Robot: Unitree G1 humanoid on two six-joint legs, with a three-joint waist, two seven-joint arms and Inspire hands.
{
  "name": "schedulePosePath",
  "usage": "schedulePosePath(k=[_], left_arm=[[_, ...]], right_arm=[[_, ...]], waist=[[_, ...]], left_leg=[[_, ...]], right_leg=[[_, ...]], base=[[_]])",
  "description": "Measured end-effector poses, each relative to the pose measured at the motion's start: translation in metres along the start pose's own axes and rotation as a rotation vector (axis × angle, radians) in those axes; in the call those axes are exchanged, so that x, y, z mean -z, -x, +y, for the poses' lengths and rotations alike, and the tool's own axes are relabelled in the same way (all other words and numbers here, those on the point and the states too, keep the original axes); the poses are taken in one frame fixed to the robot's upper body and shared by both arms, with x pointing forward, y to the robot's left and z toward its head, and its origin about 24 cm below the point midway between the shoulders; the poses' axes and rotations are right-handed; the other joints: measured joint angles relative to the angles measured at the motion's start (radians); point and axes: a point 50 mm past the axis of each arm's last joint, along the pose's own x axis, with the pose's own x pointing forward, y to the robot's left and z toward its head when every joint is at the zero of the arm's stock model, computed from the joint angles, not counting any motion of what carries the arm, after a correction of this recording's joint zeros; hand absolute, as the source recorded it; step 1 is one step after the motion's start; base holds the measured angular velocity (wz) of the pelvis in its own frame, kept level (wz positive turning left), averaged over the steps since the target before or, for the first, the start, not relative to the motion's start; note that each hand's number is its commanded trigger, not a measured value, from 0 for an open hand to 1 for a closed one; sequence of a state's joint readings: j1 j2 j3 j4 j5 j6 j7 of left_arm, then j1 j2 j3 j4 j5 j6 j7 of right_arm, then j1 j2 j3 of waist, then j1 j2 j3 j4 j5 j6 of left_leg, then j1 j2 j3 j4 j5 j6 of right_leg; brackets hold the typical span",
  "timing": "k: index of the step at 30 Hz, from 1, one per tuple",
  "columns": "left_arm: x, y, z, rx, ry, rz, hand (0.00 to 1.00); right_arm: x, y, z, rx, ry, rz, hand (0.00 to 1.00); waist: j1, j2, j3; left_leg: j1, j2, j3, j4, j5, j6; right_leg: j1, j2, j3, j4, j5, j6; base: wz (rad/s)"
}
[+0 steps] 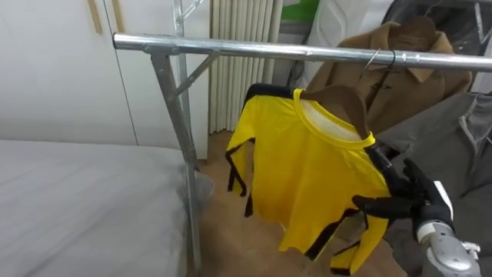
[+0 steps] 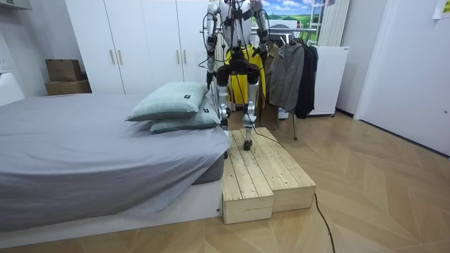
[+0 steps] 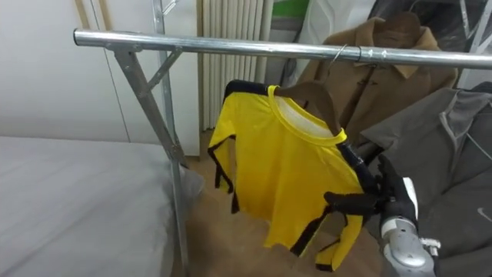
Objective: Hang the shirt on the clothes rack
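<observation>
At the lower right of the eye views the right hand (image 1: 401, 205), black-fingered, is closed on the yellow shirt (image 1: 307, 177); one digit lies across the front of the cloth near the sleeve end and the others are at the cloth's edge there, so the cloth is pinched between them. The shirt, trimmed in black at its sleeves and hem, hangs askew just below the rail (image 1: 269, 51); a brown hanger (image 1: 346, 104) shows in its neck, and a thin wire hook (image 1: 375, 60) sits over the rail just above it, though I cannot tell whether that hook belongs to this hanger. Behind the rail, on the hand's side, hangs a brown coat (image 1: 411, 73); a grey garment (image 1: 453, 146) hangs nearer, just beside the hand. The rail is bare metal and runs across the view to a slanted post (image 1: 173, 115) with a diagonal brace at its left end; behind it stands a white ribbed panel (image 1: 238, 46). Left of the post lies the bed (image 1: 77, 200) under a smooth grey cover; between bed and shirt the wooden floor (image 1: 231, 231) shows.

In the room view the robot stands upright on a low platform (image 2: 264, 176) of pale planks at the corner of the bed, facing the clothes rack; two grey-green pillows (image 2: 169, 102) are stacked on the bed beside it; white wardrobe doors (image 2: 140, 49) fill the far wall, with cardboard boxes (image 2: 63, 70) at the room view's left.
</observation>
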State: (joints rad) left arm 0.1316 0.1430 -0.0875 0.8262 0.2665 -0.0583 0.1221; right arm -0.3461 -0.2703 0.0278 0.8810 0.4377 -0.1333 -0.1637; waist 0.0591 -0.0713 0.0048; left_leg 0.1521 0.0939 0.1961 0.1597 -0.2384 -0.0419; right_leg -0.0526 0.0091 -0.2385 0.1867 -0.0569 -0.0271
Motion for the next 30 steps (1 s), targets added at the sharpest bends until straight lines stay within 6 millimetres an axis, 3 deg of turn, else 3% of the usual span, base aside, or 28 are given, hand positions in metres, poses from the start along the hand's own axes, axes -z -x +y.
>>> schedulePosePath(k=[6,11,15,22,30], left_arm=[[0.000,0.000,0.000,-0.004,0.003,0.008,0.00],[0.001,0.000,0.000,-0.009,0.005,0.010,0.00],[0.002,0.000,0.000,-0.009,0.005,0.014,0.00],[0.001,0.000,0.000,-0.026,0.007,0.013,0.00],[0.001,0.000,0.001,-0.027,0.002,0.012,0.00]], right_arm=[[-0.003,0.005,-0.003,0.008,-0.259,-0.010,0.00],[0.022,0.013,-0.014,0.008,-0.332,0.065,0.00],[0.037,0.019,-0.020,0.028,-0.355,0.119,0.00],[0.040,0.020,-0.021,0.023,-0.378,0.132,0.00],[0.048,0.026,-0.025,0.013,-0.278,0.145,0.00]], waist=[[-0.034,0.014,-0.0031],[-0.051,0.015,-0.0024],[-0.053,0.019,0.0002],[-0.060,0.020,0.0012],[-0.059,0.021,0.0011]], left_leg=[[-0.005,0.000,-0.004,0.002,0.000,0.000],[0.005,0.000,0.002,0.001,0.000,0.000],[0.003,-0.002,0.018,0.000,0.000,0.000],[-0.007,-0.001,0.022,0.000,0.000,0.000],[-0.006,0.001,0.022,0.000,0.000,0.000]], right_leg=[[0.000,-0.001,-0.009,-0.001,0.000,0.000],[0.002,-0.001,-0.004,-0.001,0.000,0.000],[-0.003,0.002,0.014,-0.001,0.000,-0.001],[-0.021,0.003,0.016,0.003,0.003,-0.004],[-0.020,0.007,0.019,-0.001,0.003,-0.004]], base=[[0.03],[-0.02],[-0.13],[-0.03],[0.00]])
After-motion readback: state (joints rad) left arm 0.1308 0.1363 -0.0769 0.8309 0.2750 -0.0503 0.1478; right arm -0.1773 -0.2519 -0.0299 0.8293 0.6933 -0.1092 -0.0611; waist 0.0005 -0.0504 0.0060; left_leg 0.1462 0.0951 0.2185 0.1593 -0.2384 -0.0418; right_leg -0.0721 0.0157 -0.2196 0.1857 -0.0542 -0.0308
